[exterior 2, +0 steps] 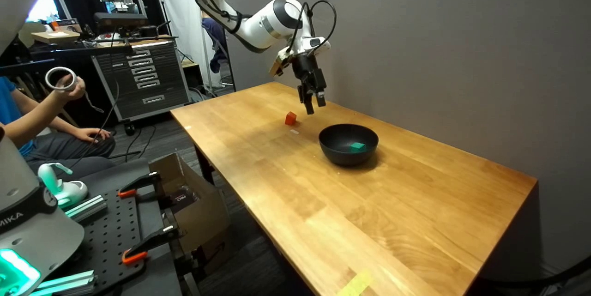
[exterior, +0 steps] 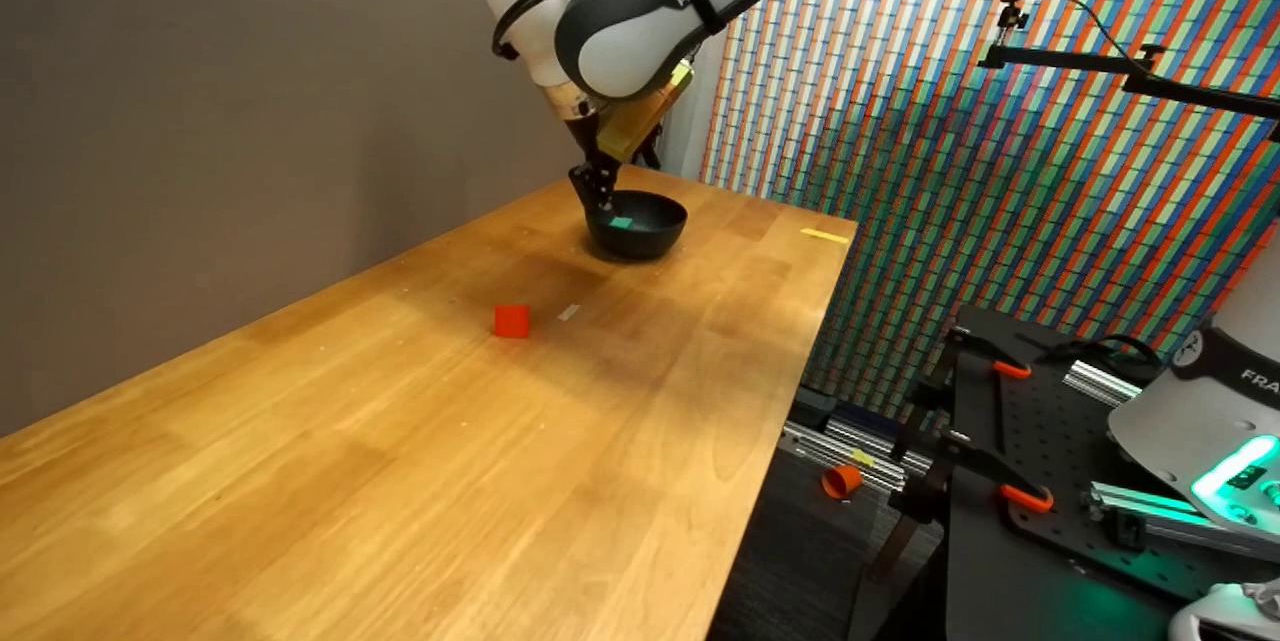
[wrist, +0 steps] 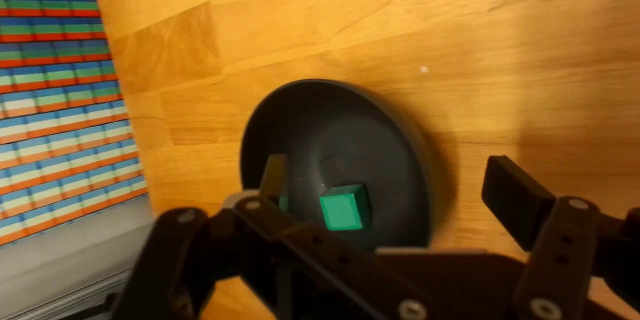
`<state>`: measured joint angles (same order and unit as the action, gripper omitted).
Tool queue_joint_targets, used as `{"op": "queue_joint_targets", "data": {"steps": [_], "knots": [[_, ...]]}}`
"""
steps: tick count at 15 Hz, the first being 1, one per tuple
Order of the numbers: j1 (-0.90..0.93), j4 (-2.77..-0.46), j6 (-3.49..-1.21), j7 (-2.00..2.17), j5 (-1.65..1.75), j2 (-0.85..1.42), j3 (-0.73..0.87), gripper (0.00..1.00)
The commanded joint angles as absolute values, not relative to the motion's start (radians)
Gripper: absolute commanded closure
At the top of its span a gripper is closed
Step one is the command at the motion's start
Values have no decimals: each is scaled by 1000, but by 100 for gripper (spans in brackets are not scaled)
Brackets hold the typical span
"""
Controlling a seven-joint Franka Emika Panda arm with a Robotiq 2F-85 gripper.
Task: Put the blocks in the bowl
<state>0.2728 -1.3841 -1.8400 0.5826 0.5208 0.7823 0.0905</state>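
Gripper (exterior 2: 315, 106) spread wide, nothing held. Green block (wrist: 342, 208) is in the bowl (exterior 2: 337, 141), off to one side; red block (exterior 2: 290, 118) is out on the table (exterior 2: 295, 194), near frame centre in an exterior view. My read: half done, red block is next.

To do it well: cross high enough to clear the rim, centre over red block, turn until the fingers (wrist: 517, 200) face two opposite sides of it. Then straight down, stop just shy of the table, close gently; caught askew, a block that small will probably twist or pop out. Lift above rim height before heading back, let go low over the bare part of the bowl (not on top of green block, it could bounce out).

Views: wrist view gives the finger gap, low in frame, and green block at lower middle, but no red block, so aim from the exterior views. In an exterior view the bowl (exterior: 645, 243), just above frame centre, has the gripper overlapping its left rim, so contact is hard to judge; in an exterior view the fingertips (exterior 2: 308, 105), above frame centre and a touch right, read clear of it, bare table showing between.
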Motion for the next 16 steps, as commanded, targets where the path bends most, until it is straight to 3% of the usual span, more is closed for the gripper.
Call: {"op": "queue_joint_targets", "data": {"steps": [1,16], "knots": [[246,-1310,-1863,479,381,805,23,0],[194,-1066,-1919,-60,-28,1058,-177,0]]}}
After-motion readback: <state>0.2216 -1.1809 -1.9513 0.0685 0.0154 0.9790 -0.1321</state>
